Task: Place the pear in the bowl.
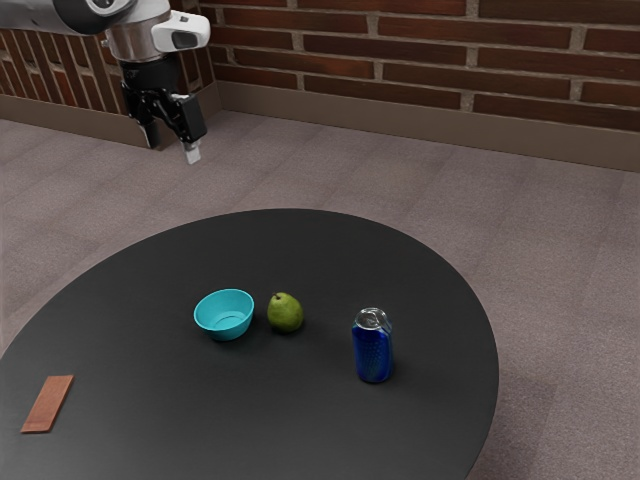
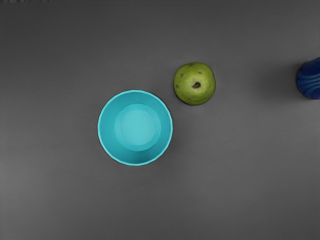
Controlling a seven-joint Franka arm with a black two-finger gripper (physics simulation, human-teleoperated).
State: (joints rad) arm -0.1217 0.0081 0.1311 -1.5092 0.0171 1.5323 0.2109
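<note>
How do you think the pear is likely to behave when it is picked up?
The pear looks firm, so it should probably keep its shape. Its rounded sides may roll if nudged off-centre, though it stands stem-up now. Its smooth-looking skin might slip slightly.

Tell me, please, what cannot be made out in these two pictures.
- Blue can: partly cut off by the wrist view's right edge.
- Table: near part cut off by the exterior view's lower edge.
- Arm: base beyond the exterior view's upper left.
- Pear: underside hidden by its own body, both views.
</note>
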